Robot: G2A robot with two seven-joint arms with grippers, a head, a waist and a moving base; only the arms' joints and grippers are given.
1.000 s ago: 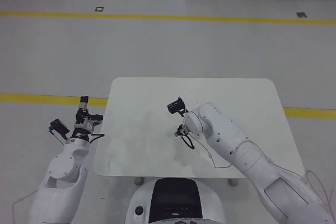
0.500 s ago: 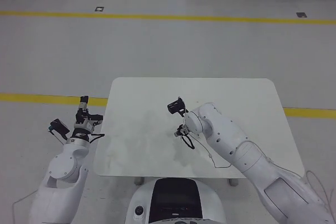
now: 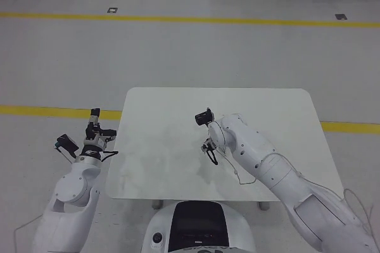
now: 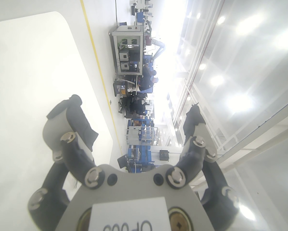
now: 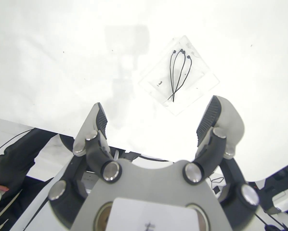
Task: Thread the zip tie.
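Observation:
Four thin black zip ties (image 5: 179,73) lie together in a clear square tray (image 5: 153,82) on the white table (image 5: 62,37). My right gripper (image 5: 158,111) hangs open above the table, a short way from the tray, with nothing between its ribbed pads (image 5: 207,114). In the top view the right arm (image 3: 240,145) reaches over the middle of the table (image 3: 272,114). My left gripper (image 4: 134,104) is open and empty. It is held off the table's left edge (image 3: 100,126), with the rounded table corner (image 4: 50,25) beside it.
The table's near edge (image 5: 26,123) lies close under the right gripper. Loose black cables (image 3: 210,155) hang from the right wrist. Beyond the table are grey floor and a yellow line (image 3: 50,111).
The right arm's wrist has turned and shifted slightly to the right over the table. The left arm has kept still.

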